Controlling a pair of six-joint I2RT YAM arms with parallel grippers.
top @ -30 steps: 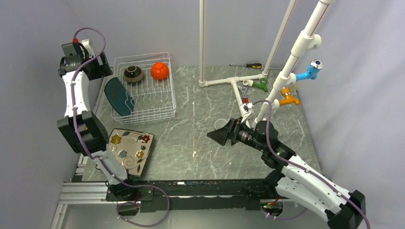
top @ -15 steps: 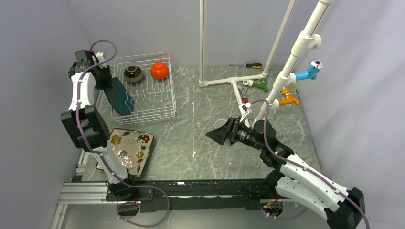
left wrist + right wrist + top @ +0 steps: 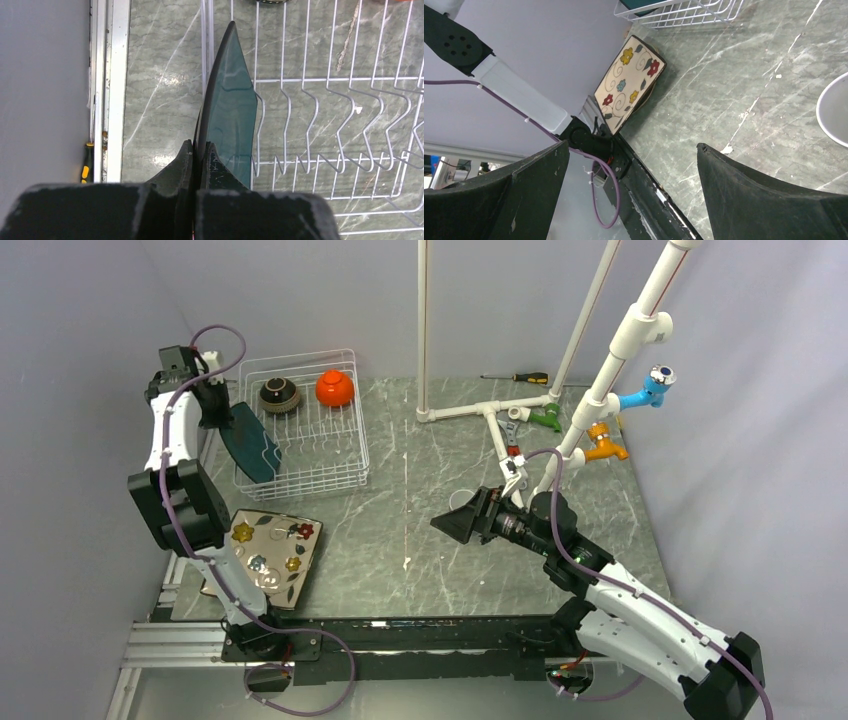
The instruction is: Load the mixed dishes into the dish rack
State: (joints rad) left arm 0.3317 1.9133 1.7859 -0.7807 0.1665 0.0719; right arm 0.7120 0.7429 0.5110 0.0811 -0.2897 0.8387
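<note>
A dark teal plate stands on edge at the left side of the white wire dish rack. My left gripper is shut on its near rim. Both the dark brown bowl and the orange bowl sit at the back of the rack. The brown floral plate lies tilted at the front left of the table. Over the table's middle my right gripper hangs open and holds nothing. A pale round rim shows at the right wrist view's edge.
A white pipe frame with blue, orange and green taps stands at the back right. A screwdriver and other hand tools lie near it. A yellow-handled tool lies beyond the table's left rail.
My left gripper has lowered at the rack's left side and shut on the teal plate's rim. The right arm has barely shifted.
</note>
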